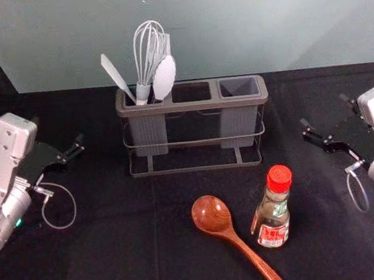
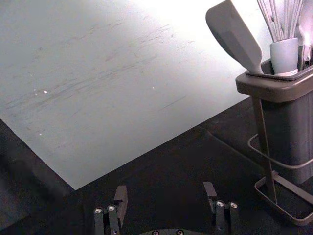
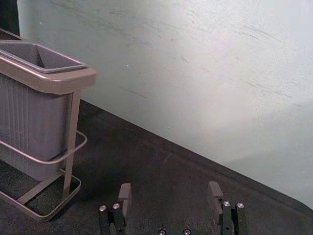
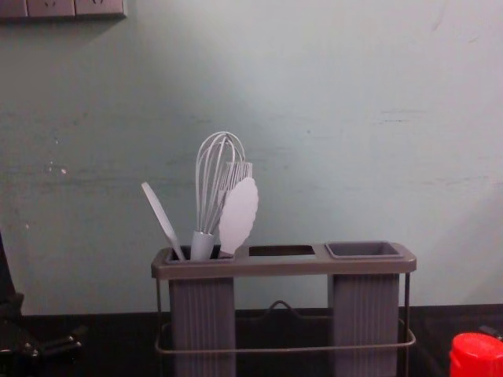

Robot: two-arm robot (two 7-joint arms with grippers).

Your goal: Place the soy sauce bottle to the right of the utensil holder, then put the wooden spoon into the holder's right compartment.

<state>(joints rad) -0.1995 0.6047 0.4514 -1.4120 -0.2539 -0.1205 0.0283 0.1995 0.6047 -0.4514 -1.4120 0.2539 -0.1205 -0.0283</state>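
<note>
1. Head view: holder (image 1: 190, 106), with whisk (image 1: 143, 92) in its left compartment; bottle (image 1: 273, 212), upright before the holder's right part; spoon (image 1: 211, 215), lying beside the bottle, bowl toward the holder; left gripper (image 1: 58, 135) and right gripper (image 1: 324, 111), on either side of the holder
2. Left wrist view: left gripper (image 2: 165, 192), fingers apart
3. Right wrist view: right gripper (image 3: 169, 192), fingers apart
4. Chest view: bottle's red cap, lower right corner

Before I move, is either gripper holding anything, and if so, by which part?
Nothing is held: the left gripper and right gripper are open and empty. The spoon and bottle sit clear of both.
</note>
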